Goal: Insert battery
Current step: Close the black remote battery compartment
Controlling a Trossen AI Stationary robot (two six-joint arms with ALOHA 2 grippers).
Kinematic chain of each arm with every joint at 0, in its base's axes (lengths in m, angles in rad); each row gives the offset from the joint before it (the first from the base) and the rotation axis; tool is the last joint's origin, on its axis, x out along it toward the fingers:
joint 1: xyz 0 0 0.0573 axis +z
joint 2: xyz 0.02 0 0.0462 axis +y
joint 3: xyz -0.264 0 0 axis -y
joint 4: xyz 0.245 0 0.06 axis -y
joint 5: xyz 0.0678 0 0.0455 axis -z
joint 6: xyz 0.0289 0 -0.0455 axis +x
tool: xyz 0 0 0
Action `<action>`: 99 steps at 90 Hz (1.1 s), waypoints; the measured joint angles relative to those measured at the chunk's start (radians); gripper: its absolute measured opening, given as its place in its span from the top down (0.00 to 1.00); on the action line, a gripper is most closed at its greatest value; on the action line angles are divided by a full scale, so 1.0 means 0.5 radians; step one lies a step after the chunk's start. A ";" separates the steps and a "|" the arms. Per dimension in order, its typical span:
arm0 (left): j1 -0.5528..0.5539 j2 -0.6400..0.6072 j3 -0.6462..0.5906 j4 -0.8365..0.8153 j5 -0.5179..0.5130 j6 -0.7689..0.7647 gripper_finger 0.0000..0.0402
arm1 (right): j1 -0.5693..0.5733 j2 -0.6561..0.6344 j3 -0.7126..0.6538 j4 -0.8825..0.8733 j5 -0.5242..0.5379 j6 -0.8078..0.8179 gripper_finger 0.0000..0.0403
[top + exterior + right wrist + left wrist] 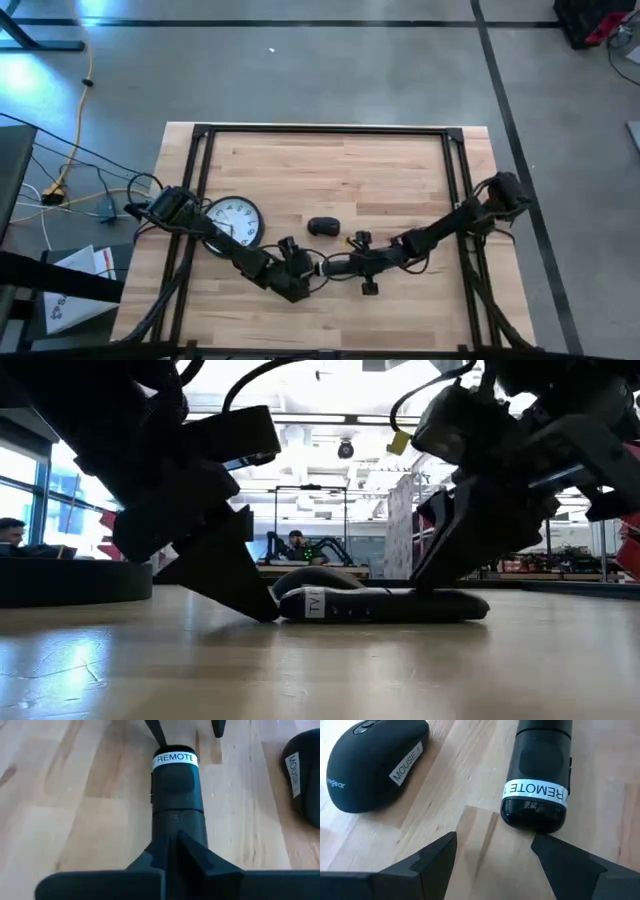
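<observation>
Two dark robot arms are meeting low over a pale butcher-block wooden table [300,170], where a slim black plastic remote control [176,795] is lying flat near the front edge, between them. The right gripper [172,851] is closing on the remote's far end, fingers nearly together on top of it. The left gripper [495,854] is at the labelled near end, fingers spread and one tip touching it. The remote looks light, rigid and glossy, so likely slippery; the flat long sides appear the safest hold. A white band on it is reading "REMOTE". Just beside it, a rounded black computer mouse [372,762] is carrying a tag reading "MOUSE" and partial branding ending "gear". A round white wall clock [238,221] is lying to the left.
</observation>
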 joint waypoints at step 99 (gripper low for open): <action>-0.021 -0.223 -0.008 -0.293 0.026 -0.032 0.36 | -0.062 0.024 0.125 0.289 0.044 -0.170 0.63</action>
